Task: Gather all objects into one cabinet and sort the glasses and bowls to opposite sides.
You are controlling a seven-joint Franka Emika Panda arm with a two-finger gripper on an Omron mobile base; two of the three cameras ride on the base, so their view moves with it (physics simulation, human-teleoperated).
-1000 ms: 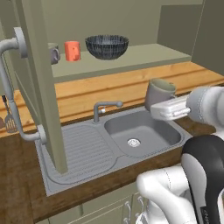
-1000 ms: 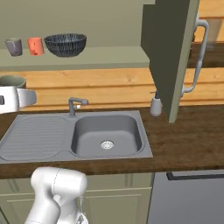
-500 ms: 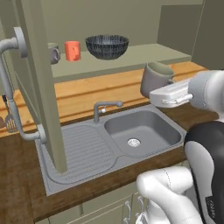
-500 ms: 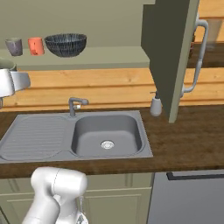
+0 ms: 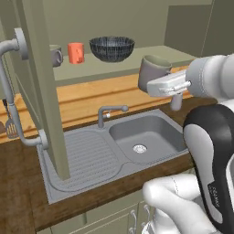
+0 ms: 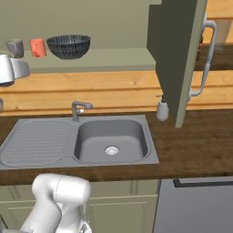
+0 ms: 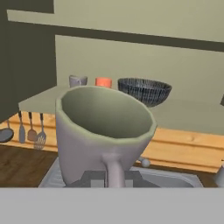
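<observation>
Gripping a grey mug [image 7: 103,131], claw [image 5: 157,86] hovers above sink [image 5: 146,132].

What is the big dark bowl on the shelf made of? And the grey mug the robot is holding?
The bowl looks like dark glazed ceramic or a woven material; its fine ribbed pattern leaves that open. The held mug looks like matte grey ceramic or stoneware: thick walls, a smooth dull surface, a paler inside. It is a rendered scene, so both are guesses.
</observation>
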